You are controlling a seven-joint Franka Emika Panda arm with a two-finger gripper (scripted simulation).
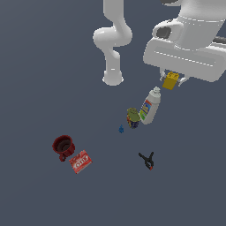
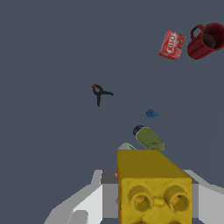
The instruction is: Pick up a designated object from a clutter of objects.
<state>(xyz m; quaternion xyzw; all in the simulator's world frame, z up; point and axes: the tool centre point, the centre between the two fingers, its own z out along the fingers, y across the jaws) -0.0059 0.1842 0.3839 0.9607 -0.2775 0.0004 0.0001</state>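
Your arm's white body fills the upper part of the exterior view, and its gripper (image 1: 171,80) is closed on the yellow brick (image 1: 170,81); in the wrist view that brick (image 2: 153,187) sits between the two pale fingers (image 2: 89,205), studs facing the camera, clear of the floor and apart from everything else. Below it you have the white bottle (image 1: 149,106) lying tilted on the dark floor (image 1: 39,88); just beside it, on the exterior view's left, lies the green-topped can (image 1: 133,117), which the wrist view shows on its side (image 2: 148,138). Well apart, towards the exterior view's left, stands the dark red mug (image 1: 63,146) with its mouth up; the red flat packet (image 1: 80,161) lies just beside it. The black clamp (image 1: 147,160) lies alone, nearer the exterior view's bottom; you will find the tiny blue piece (image 1: 121,129) near the can, not touching it.
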